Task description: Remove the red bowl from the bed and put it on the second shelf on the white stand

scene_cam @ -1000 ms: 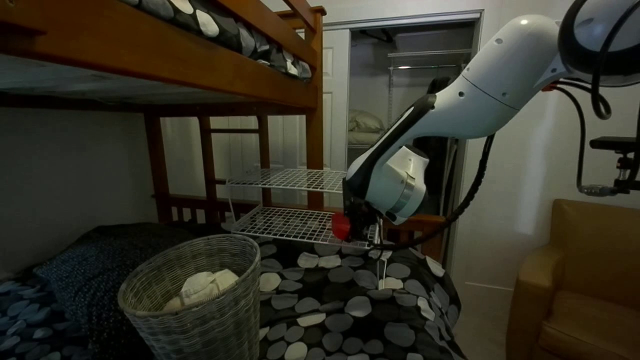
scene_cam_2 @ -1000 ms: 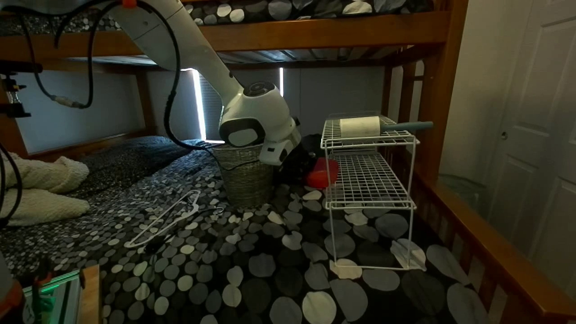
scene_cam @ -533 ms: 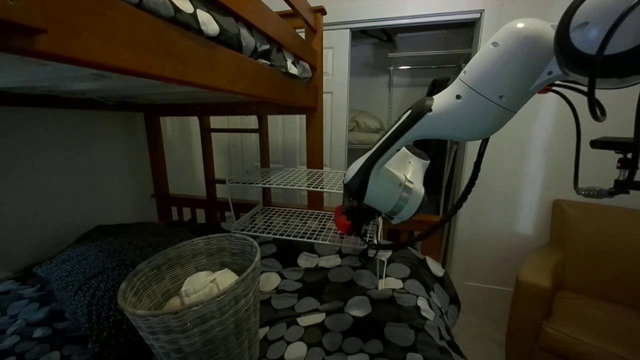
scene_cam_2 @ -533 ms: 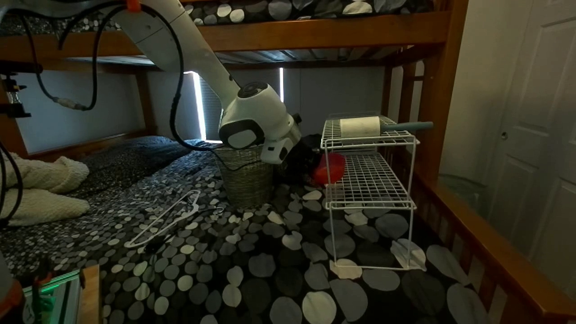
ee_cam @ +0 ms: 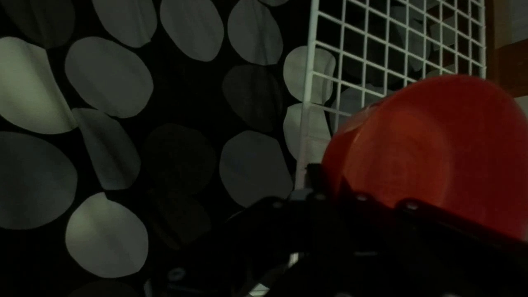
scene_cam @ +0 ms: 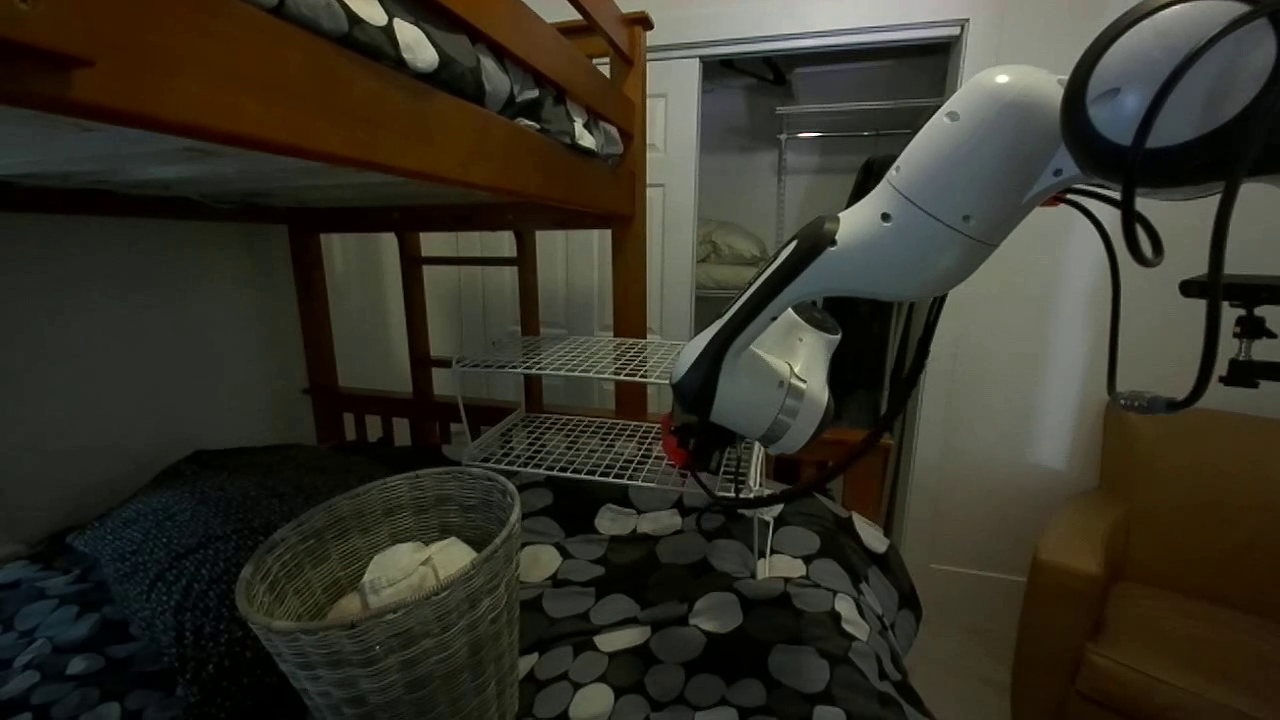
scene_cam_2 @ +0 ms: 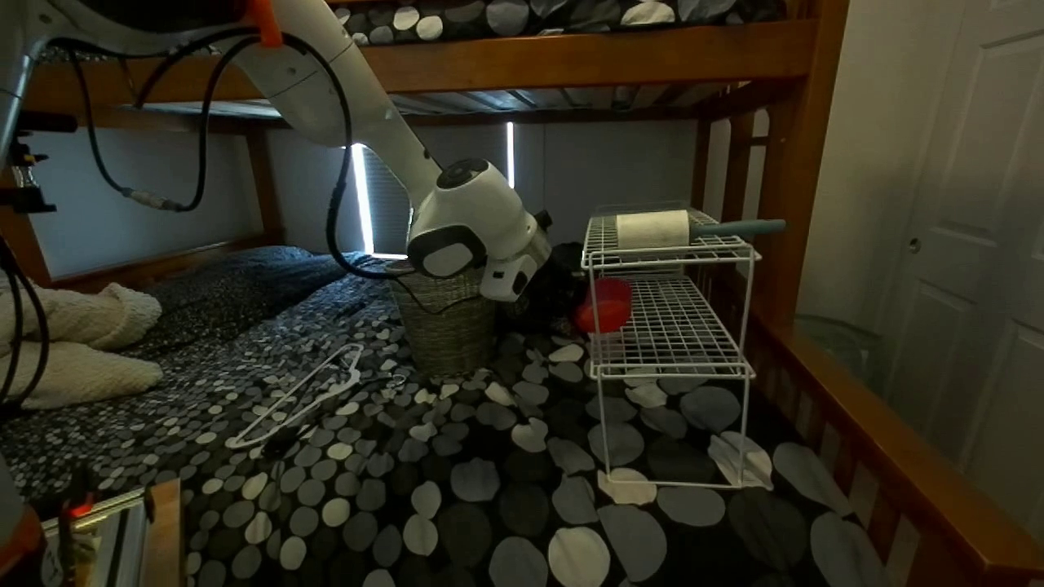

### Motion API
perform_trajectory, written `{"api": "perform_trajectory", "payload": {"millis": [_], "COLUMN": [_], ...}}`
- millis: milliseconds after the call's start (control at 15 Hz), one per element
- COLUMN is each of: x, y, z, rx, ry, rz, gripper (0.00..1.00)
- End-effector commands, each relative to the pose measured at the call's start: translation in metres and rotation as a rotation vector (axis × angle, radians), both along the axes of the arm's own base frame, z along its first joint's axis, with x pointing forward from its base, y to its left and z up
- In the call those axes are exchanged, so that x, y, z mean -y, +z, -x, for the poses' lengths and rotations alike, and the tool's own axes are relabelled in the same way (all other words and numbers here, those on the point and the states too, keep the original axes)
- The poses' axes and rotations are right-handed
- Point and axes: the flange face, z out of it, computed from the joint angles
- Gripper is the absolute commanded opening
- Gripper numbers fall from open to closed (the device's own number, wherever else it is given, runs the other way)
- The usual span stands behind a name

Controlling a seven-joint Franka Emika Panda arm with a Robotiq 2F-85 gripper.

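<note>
— Where is the red bowl [scene_cam_2: 613,306]?
— In the gripper [scene_cam: 688,446], up off the bed [scene_cam_2: 457,522], at the side of the white stand [scene_cam_2: 673,262]. In an exterior view one thin leg crosses in front of it.
— And the jaws?
— Clamped on the bowl's wall, though the wrist view is too dark to make out the fingertips. What that view does give, close up, is a round orange-red patch on the bowl.
— Is it on the second shelf [scene_cam_2: 685,330]?
— At its edge. From the wrist, the bowl overlaps the side bar and grid; I can't tell whether they touch.
— What room is there?
— The grid runs on past the bowl, with a wooden rail [scene_cam_2: 881,430] beyond. Above is the top tier [scene_cam_2: 718,247]; an exterior view shows a white roller [scene_cam_2: 652,229] lying there, its handle jutting past the edge. The arm [scene_cam: 950,190] hides one end of that tier in an exterior view.
— Further out?
— An exterior view looks into the wicker basket [scene_cam: 410,650] and finds pale cloth [scene_cam: 410,575]. A white hanger [scene_cam_2: 287,399] lies on the cover, and a tan armchair [scene_cam: 1170,570] stands beside the bed.
</note>
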Motion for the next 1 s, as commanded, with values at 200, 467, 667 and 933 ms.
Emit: {"api": "perform_trajectory", "payload": {"millis": [200, 467, 667, 933], "x": [0.01, 0.011, 0.009, -0.006], "y": [-0.02, -0.025, -0.025, -0.02], "z": [-0.022, -0.029, -0.031, -0.026], "rx": [-0.007, -0.01, -0.01, 0.012], "ry": [-0.05, -0.068, -0.07, -0.05], "rz": [0.024, 0.042, 0.06, 0.11], "gripper": [0.01, 0.3, 0.53, 0.82]}}
